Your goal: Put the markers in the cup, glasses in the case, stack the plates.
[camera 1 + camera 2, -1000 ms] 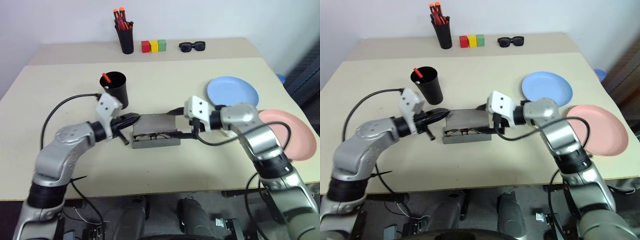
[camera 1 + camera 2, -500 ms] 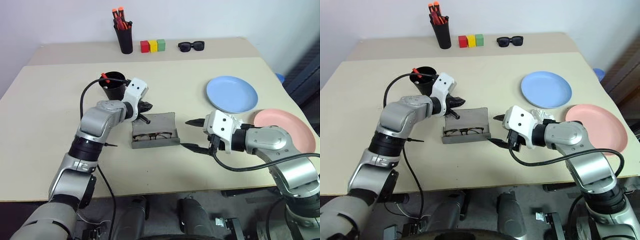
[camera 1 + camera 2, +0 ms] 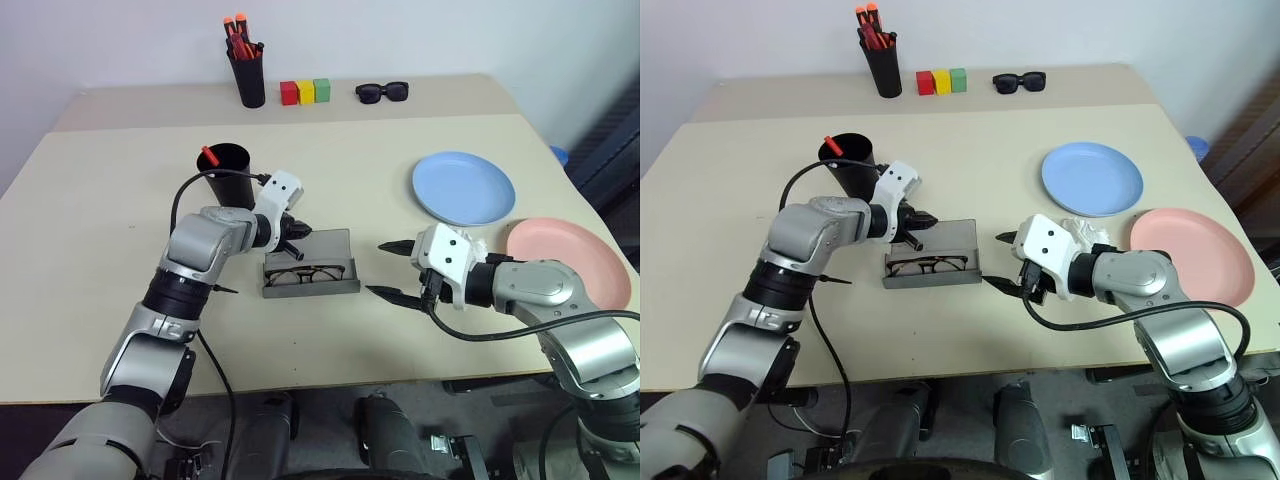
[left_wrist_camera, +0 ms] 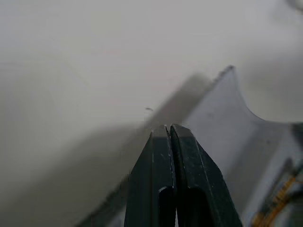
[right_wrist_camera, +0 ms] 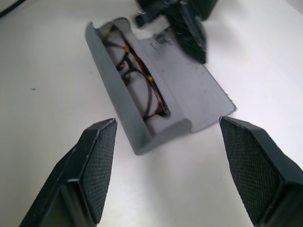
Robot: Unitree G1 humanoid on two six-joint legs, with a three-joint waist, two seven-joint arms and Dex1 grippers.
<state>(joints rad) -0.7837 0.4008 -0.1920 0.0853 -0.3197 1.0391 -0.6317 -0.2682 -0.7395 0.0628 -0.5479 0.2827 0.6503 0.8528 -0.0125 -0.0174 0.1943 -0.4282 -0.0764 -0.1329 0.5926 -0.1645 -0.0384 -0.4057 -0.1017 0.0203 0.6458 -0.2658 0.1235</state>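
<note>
Two tools work over the near half of the desk [image 3: 90, 300]. The right tool [image 3: 391, 270] hangs just beside the case [image 3: 310, 272] on its right-hand end, fingers spread wide apart and holding nothing. The left tool [image 3: 298, 231] sits at the raised lid's far edge with its fingers pressed together, empty, seemingly placed to push the lid down.

Inside the case lie the glasses [image 3: 303, 273], folded in the tray, lid not yet shut. Behind the left arm stands the cup [image 3: 228, 172] with a red marker [image 3: 211, 155] poking from it. Farther right, the blue plate [image 3: 464, 188] and the pink plate [image 3: 570, 262] rest apart, side by side and not stacked.

Risks, as I judge them: a closed tool pressing the lid from behind could shove the whole case toward the desk's near edge instead of hinging it, since nothing braces the front. A frame arm sitting high could also get pinched or keep the lid from closing. The left arm's cable [image 3: 215, 178] loops near the cup and might tip it on a wide swing.

Smooth pale beige covers the desk. Along its back sit a black holder [image 3: 250, 76] of orange-capped pens, three coloured blocks [image 3: 306, 92] and dark sunglasses [image 3: 383, 92], before a plain white wall [image 3: 400, 35].
</note>
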